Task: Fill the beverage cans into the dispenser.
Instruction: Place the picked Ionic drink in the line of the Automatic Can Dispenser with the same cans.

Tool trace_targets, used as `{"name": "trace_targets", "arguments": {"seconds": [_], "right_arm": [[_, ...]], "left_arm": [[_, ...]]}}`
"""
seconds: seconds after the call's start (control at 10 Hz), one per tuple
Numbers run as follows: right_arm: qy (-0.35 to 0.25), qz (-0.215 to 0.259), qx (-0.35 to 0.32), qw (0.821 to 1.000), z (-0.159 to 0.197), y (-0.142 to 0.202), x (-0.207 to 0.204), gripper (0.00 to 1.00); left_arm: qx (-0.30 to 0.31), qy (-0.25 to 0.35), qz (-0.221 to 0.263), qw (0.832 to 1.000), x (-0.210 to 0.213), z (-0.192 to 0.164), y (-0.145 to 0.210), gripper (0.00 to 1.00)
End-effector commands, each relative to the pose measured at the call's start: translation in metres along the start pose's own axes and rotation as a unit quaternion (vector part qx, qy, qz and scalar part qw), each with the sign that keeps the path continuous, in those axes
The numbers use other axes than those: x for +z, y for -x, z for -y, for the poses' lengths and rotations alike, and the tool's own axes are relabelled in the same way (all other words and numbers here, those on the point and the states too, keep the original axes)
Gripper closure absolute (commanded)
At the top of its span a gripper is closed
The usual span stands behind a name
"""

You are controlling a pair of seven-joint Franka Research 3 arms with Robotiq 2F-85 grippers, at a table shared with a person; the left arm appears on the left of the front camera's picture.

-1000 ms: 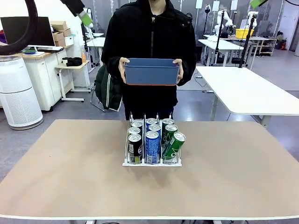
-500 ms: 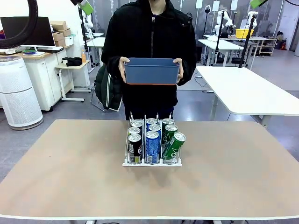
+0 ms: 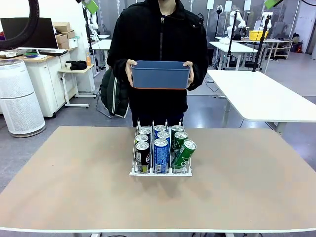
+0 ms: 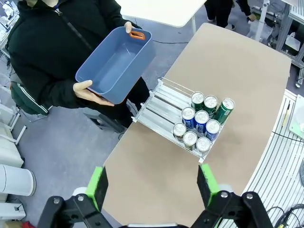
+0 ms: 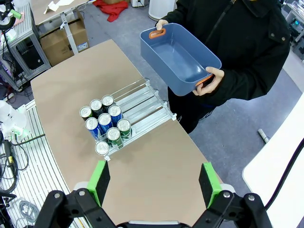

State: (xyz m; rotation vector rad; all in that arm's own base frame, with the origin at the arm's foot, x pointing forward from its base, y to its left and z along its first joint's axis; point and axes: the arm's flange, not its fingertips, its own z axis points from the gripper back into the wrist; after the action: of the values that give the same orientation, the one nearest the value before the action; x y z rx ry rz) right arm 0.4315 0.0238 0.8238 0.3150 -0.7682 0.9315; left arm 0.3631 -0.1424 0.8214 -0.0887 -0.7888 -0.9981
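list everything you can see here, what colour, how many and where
beverage cans: nine, green, blue and dark, packed in the near end of the dispenser; the front right green one leans
dispenser: one, white wire and clear plastic, three lanes, on the middle of the table, its far half bare
blue bin: one, blue with orange handles, nothing in it, held above the table's far edge
table: one, tan top
person's hands: two, one on each end of the bin
left gripper: black with green pads, open, high above the table
right gripper: black with green pads, open, high above the table
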Motion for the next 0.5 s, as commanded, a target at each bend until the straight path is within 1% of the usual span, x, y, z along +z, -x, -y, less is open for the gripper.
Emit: {"name": "trace_targets", "arguments": {"seconds": [0.0,0.1,0.4], "right_arm": [[-0.001,-0.003,-0.002,1.000,-0.0027,0.0013,-0.0009,0.00],[-0.001,-0.003,-0.002,1.000,-0.0027,0.0013,-0.0009,0.00],[-0.001,-0.003,-0.002,1.000,-0.0027,0.0013,-0.0009,0.00]], "left_arm": [[-0.007,-0.005,0.007,1.000,-0.0052,0.0067,0.0027,0.00],[0.000,0.000,0.000,1.000,0.0000,0.0000,0.0000,0.00],[0.000,0.000,0.000,1.000,0.0000,0.0000,0.0000,0.00]]}}
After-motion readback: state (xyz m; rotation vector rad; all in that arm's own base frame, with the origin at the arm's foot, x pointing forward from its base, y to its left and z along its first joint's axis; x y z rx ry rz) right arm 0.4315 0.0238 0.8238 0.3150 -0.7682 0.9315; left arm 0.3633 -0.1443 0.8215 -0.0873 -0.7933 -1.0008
